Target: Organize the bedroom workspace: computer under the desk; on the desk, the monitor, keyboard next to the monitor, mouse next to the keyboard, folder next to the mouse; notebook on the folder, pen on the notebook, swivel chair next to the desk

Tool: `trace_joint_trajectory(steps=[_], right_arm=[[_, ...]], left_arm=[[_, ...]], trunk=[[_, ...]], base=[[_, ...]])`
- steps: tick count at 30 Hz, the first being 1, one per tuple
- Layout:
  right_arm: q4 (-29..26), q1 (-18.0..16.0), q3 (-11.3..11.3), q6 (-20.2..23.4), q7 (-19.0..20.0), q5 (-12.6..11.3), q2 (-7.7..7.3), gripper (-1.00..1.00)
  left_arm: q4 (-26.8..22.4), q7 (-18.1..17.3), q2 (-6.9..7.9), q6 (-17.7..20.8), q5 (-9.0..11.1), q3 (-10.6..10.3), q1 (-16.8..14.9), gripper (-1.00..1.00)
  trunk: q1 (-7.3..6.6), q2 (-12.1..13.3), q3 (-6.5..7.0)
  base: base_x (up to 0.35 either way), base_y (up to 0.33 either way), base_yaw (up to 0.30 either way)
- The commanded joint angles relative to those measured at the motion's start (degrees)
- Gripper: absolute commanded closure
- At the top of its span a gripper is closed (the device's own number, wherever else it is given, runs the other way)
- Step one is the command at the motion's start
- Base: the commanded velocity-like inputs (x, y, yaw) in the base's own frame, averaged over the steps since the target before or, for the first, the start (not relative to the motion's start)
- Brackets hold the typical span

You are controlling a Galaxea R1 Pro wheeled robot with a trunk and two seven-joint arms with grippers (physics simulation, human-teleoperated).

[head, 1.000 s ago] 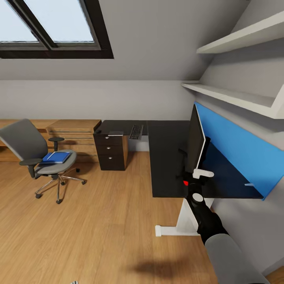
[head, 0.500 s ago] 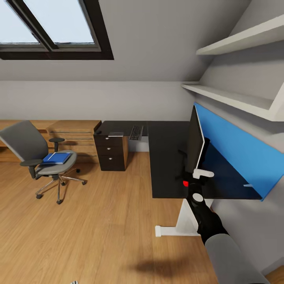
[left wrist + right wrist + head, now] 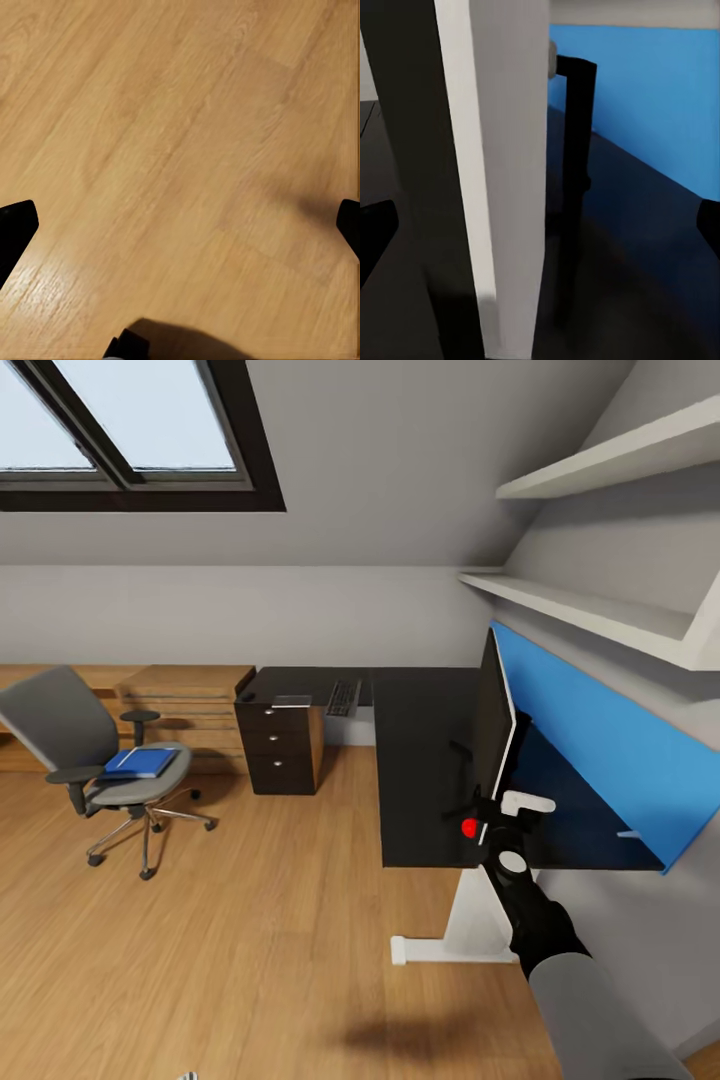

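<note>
Where the head view looks over the bedroom, the monitor stands edge-on upon the black bench, right claw at its lower corner; grip there hard to tell. Keyboard lies on the far wing. Blue folder rests on the chair, well apart. Left wrist view: claw spread, holding nothing, over the wooden floor. Right wrist view: fingertips wide apart either side of the monitor's white edge.
</note>
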Motion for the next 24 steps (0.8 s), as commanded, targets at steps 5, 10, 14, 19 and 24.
trace_joint_trajectory(steps=[5, 10, 14, 19, 24], right_arm=[[0.1, 0.0, -0.2, -0.2, -0.1, 0.1, 0.05, -1.0], [0.1, 0.0, -0.2, -0.2, -0.1, 0.1, 0.05, -1.0], [0.1, 0.0, -0.2, -0.2, -0.1, 0.1, 0.05, -1.0], [0.2, 0.0, -0.1, -0.2, -0.1, 0.1, 0.05, -1.0], [0.2, 0.0, -0.1, -0.2, -0.1, 0.1, 0.05, -1.0]], left_arm=[[0.0, -0.4, -0.04, -0.1, -0.5, 0.5, -0.1, -1.0], [0.0, -0.4, -0.03, -0.1, -0.5, 0.5, -0.1, -1.0], [0.0, -0.4, 0.01, -0.1, -0.4, 0.5, -0.1, -1.0], [0.0, -0.4, 0.03, -0.1, -0.4, 0.5, -0.1, -1.0], [0.0, -0.4, 0.03, -0.1, -0.4, 0.5, -0.1, -1.0]], trunk=[[0.02, -0.1, -0.07], [0.02, -0.1, -0.07], [0.02, -0.1, -0.07], [0.02, -0.1, -0.07], [0.02, -0.1, -0.07]], base=[[0.041, -0.034, 0.0], [0.01, -0.009, 0.0], [0.003, -0.003, 0.0], [0.001, 0.0, 0.0], [0.0, -0.065, 0.0]])
